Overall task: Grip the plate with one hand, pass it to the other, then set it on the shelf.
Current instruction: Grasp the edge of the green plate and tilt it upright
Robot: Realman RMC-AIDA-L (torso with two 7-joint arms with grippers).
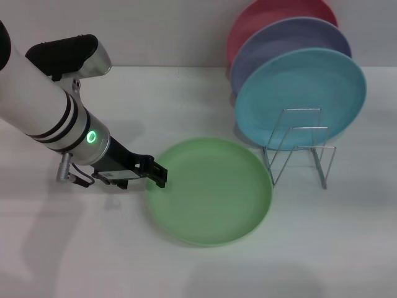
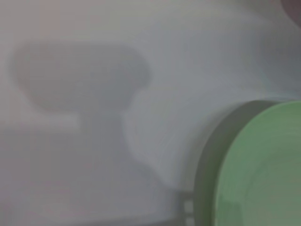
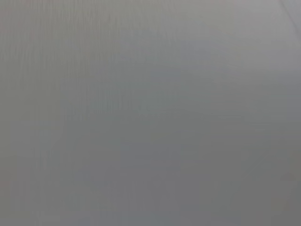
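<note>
Here, in the head view, the left arm reaches in from the left edge, its white forearm sloping down toward the middle of the white table (image 1: 74, 248), with a green ring light lit near the wrist. The left gripper (image 1: 157, 174) is low over the tabletop, its black fingers pointing to the right and meeting the left rim of the plate (image 1: 209, 190). Whether the fingers have closed on the rim or merely stand at it cannot be told from here. The plate lies flat on the table, just in front and to the left of the shelf (image 1: 299, 148). The shelf stands upright toward the right, near the plate's rim but apart from it. A turquoise plate (image 1: 300, 98) leans on edge in the shelf, with a lavender plate (image 1: 289, 46) behind it and a pink plate (image 1: 273, 17) behind that.

In the left wrist view, the plate's (image 2: 263, 169) green rim curves in at one corner, a dark shadow running along its edge on the table (image 2: 94, 165). A broad soft shadow lies across the tabletop. The arm's own fingers do not show.

The right wrist view gives only a plain grey surface; the right gripper appears nowhere.
</note>
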